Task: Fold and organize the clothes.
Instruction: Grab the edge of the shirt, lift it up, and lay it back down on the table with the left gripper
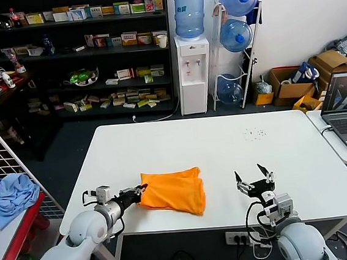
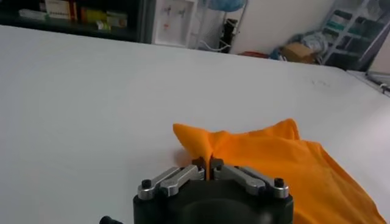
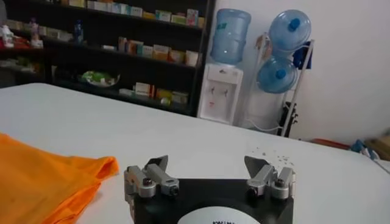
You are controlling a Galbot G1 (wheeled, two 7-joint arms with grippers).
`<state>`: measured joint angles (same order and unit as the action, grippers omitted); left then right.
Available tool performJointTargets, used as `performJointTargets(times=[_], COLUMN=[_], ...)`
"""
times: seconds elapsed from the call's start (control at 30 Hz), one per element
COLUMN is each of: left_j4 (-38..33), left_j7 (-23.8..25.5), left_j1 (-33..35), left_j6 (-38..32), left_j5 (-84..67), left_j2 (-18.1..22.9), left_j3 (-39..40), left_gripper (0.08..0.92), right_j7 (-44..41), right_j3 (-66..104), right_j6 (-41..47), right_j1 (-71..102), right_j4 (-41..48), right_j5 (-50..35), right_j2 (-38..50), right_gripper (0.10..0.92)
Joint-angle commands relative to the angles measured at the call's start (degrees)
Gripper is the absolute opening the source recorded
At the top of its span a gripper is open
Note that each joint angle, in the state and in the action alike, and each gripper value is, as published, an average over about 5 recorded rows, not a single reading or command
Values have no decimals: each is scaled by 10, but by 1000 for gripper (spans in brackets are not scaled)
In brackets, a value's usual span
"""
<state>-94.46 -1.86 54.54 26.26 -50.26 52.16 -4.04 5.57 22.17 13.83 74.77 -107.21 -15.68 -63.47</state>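
Observation:
The orange T-shirt [image 1: 173,191] lies folded into a thick bundle near the front left of the white table [image 1: 224,143]. My left gripper [image 1: 140,193] is at the bundle's left edge, shut on a pinched fold of the orange fabric [image 2: 256,155]; the left wrist view shows the cloth clamped between the closed fingers [image 2: 208,167]. My right gripper [image 1: 254,179] is open and empty, hovering over the table's front edge to the right of the shirt. In the right wrist view [image 3: 207,167] its fingers stand wide apart, with the shirt [image 3: 42,173] off to one side.
A laptop [image 1: 346,107] sits on a side table at the right. A light blue cloth [image 1: 11,195] lies on a red stand at the left. A water dispenser [image 1: 194,73], bottle rack and shelves stand behind the table.

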Motion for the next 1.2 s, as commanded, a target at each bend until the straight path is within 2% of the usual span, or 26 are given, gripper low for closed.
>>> performJointTargets(times=[0.03,0.27,0.43,0.73,0.93,1.2], left_j4=[-13,31,65,99,80,39], left_j7=[-32,-42,-25,-11,-8,-4], left_j1=[37,38,25,-5,-9,-27], left_j6=[7,9,-10,-41,-43,-29], left_j5=[15,57,132,258,255,240], left_j2=[-122,-197,-244,-295,-335,-364], left_j3=[-74,-108,-111,-111,-108,-79], left_gripper=[130,130,130,130,130,130], right_j7=[3,3,4,3,2,-1], right_j3=[-27,-51,-65,-74,-71,-70], right_j6=[-2,-4,-3,-8,-12,-19], right_j1=[-15,-30,-43,-49,-50,-47], right_j4=[1,5,5,9,13,22], right_j5=[2,4,4,8,10,18], right_j2=[-1,-3,-5,-11,-18,-30], right_gripper=[823,823,823,823,823,823])
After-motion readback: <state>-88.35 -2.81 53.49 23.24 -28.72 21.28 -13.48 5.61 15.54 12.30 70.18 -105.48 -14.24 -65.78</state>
